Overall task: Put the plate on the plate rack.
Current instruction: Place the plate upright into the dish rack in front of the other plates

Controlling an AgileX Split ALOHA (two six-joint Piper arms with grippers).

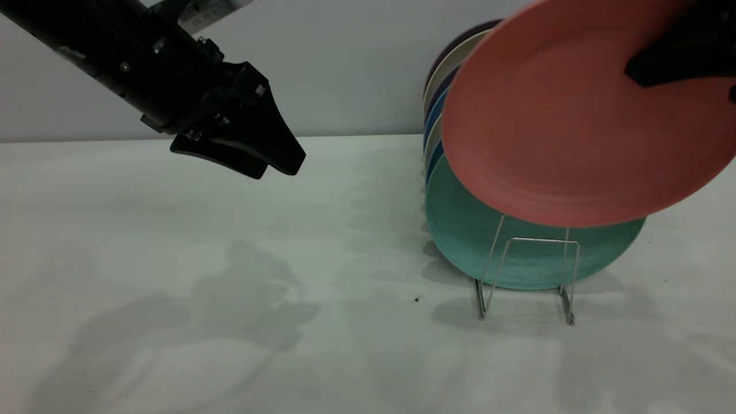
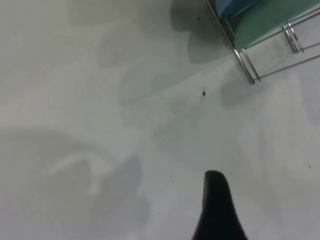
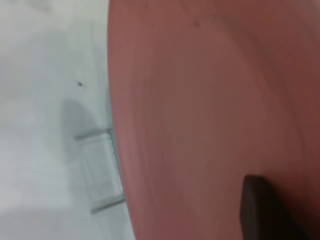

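Note:
The salmon-pink plate (image 1: 552, 126) hangs tilted in the air over the near end of the plate rack (image 1: 540, 240), its lower rim just above the front wire loop. My right gripper (image 1: 632, 72) is shut on the plate's upper right rim; one dark finger (image 3: 260, 210) lies across the pink plate (image 3: 210, 110) in the right wrist view. Beside the plate there, the rack's wires (image 3: 100, 170) show on the table. My left gripper (image 1: 276, 169) hovers open and empty at the upper left, well clear of the rack (image 2: 250, 70).
A teal-green plate (image 1: 489, 241) stands in the rack right behind the front loop, its edge (image 2: 265, 20) also in the left wrist view. Behind it stand several more plates, blue (image 1: 434, 115), cream and purple. A small dark speck (image 1: 416, 299) lies on the white table.

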